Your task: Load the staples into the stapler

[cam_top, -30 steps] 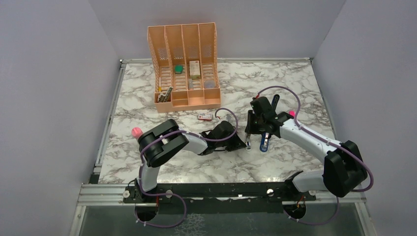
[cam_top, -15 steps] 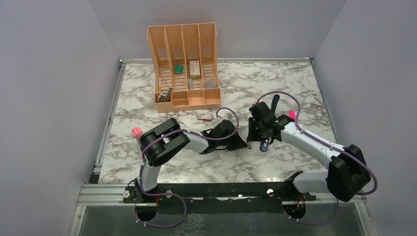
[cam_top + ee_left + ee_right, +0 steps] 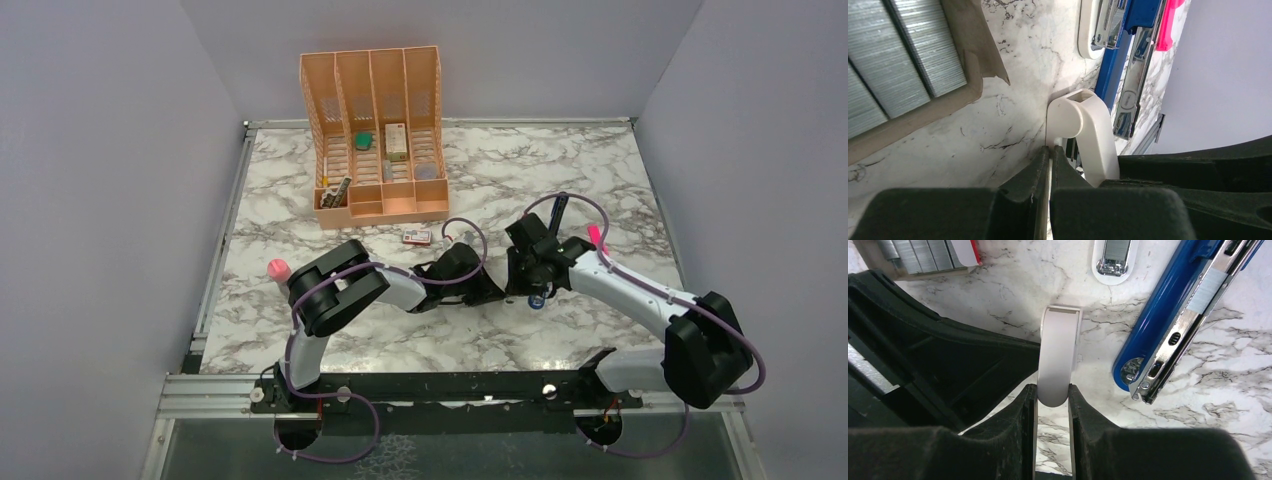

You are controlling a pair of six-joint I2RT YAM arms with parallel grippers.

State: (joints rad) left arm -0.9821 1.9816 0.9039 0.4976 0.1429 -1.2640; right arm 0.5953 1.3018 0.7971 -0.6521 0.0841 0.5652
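Observation:
The blue stapler (image 3: pixel 1168 310) lies open on the marble, its silver channel facing up; it also shows in the left wrist view (image 3: pixel 1118 65), and its blue end shows in the top view (image 3: pixel 539 298). The staples (image 3: pixel 893 55) lie as grey strips in their tray, with the red-and-white sleeve (image 3: pixel 965 250) on it; the box is small in the top view (image 3: pixel 417 237). My right gripper (image 3: pixel 1053 390) is shut on a white plastic piece (image 3: pixel 1059 350) just left of the stapler. My left gripper (image 3: pixel 1049 150) is shut with nothing visible between its jaws, its tips touching that piece (image 3: pixel 1083 130).
A white oval part with a metal insert (image 3: pixel 1111 260) lies beyond the held piece. A pink marker (image 3: pixel 1168 25) lies past the stapler. An orange desk organizer (image 3: pixel 375 135) stands at the back. The two grippers (image 3: pixel 505 288) are close together.
My right gripper has moved toward the near edge, closer to the left gripper, and now covers more of the stapler. The left arm has barely moved.

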